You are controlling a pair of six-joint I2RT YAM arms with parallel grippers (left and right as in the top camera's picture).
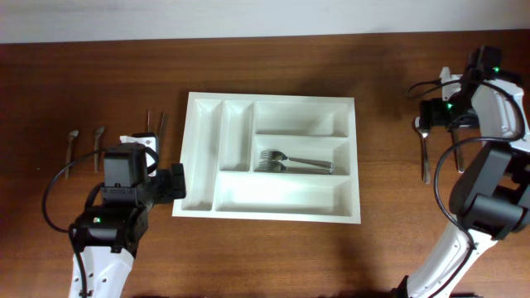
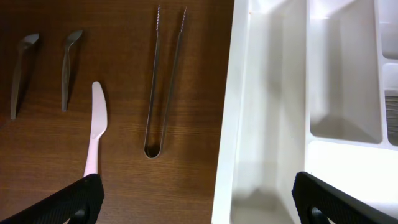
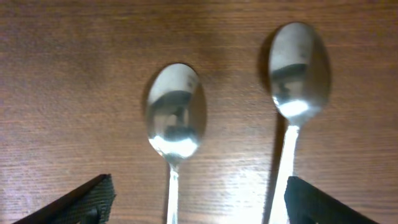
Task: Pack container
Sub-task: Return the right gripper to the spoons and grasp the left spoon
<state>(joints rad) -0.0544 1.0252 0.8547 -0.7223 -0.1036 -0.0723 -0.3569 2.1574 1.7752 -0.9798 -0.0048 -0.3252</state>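
Note:
The white cutlery tray (image 1: 265, 214) lies mid-table, with forks (image 1: 290, 161) in its middle wide compartment. My left gripper (image 1: 174, 183) is open and empty, straddling the tray's left rim (image 2: 231, 124) in the left wrist view (image 2: 199, 202). Beyond it on the wood lie metal tongs (image 2: 165, 81), a white plastic knife (image 2: 96, 127) and two small spoons (image 2: 22, 71) (image 2: 69, 65). My right gripper (image 1: 431, 112) is open and empty low over two metal spoons (image 3: 175, 115) (image 3: 297, 68). The handle of the left of these spoons runs between the fingers (image 3: 199, 202).
In the overhead view the small spoons (image 1: 72, 142) (image 1: 98, 139), tongs (image 1: 156, 124) and knife (image 1: 137, 141) lie left of the tray. A spoon (image 1: 424, 153) lies right of it. The other tray compartments hold nothing visible.

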